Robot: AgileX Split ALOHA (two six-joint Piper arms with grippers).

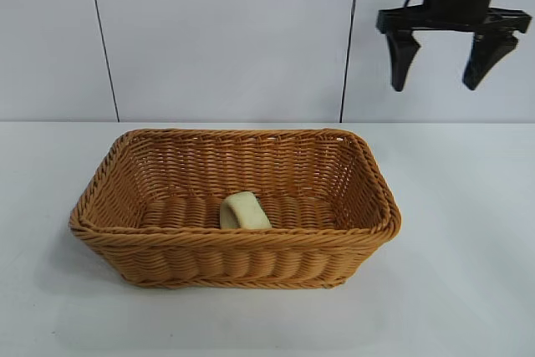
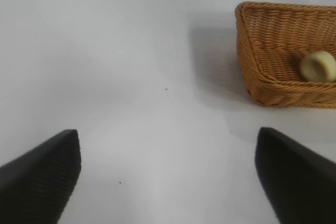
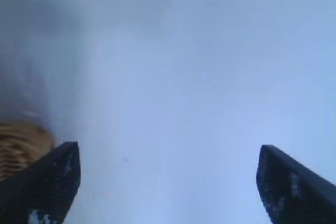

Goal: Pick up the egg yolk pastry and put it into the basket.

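The pale cream egg yolk pastry (image 1: 244, 211) lies inside the orange-brown wicker basket (image 1: 351, 173), on its woven bottom near the front wall, tilted on its side. It also shows in the left wrist view (image 2: 318, 66) within the basket (image 2: 262, 40). My right gripper (image 1: 444, 73) hangs open and empty high above the table, up and to the right of the basket. In its own view the right gripper (image 3: 168, 177) is wide open over bare table, with a basket corner (image 3: 21, 145) at the edge. My left gripper (image 2: 168, 171) is open and empty, away from the basket.
The white table (image 1: 468, 248) surrounds the basket on all sides. A pale panelled wall (image 1: 217, 31) stands behind.
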